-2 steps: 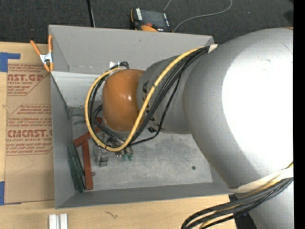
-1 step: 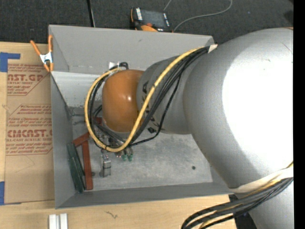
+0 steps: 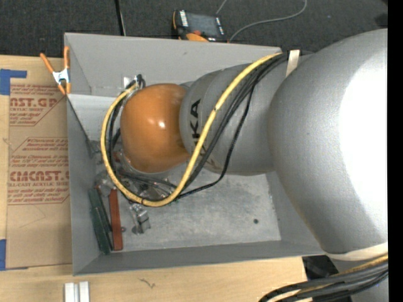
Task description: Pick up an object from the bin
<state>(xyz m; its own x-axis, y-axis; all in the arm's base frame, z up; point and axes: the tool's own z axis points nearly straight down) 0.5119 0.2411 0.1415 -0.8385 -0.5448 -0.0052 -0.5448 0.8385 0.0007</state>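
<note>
Fingers of the gripper (image 3: 139,199): honestly can't tell if they're spread or clamped, or whether anything sits between them. The arm's round orange cover (image 3: 153,128) hangs right over that end, with a yellow cable (image 3: 220,99) looped around it, so from the camera view all I get is a tangle of metal bits and wires poking out underneath.

Closest loose stuff is off to the camera-left of the gripper's tip and a bit toward the near wall of the grey metal bin (image 3: 189,52). A long thin red-brown stick (image 3: 115,219) lies there. Touching it on its far side from the gripper is a long dark green flat strip (image 3: 97,222) that sits right along the bin's left wall.

My guess is both are light and stiff, so nothing that would squash. The stick looks like the easier grab: pinch it across its narrow width, about halfway along, so it doesn't tip. The strip is so tight to the wall that getting a jaw behind it looks awkward, and it could slide instead of lifting.

Just below the tip there's a small shiny metal piece (image 3: 140,219). No idea if it's a loose thing or part of the gripper. Whatever lies directly beneath the cover is hidden.
</note>
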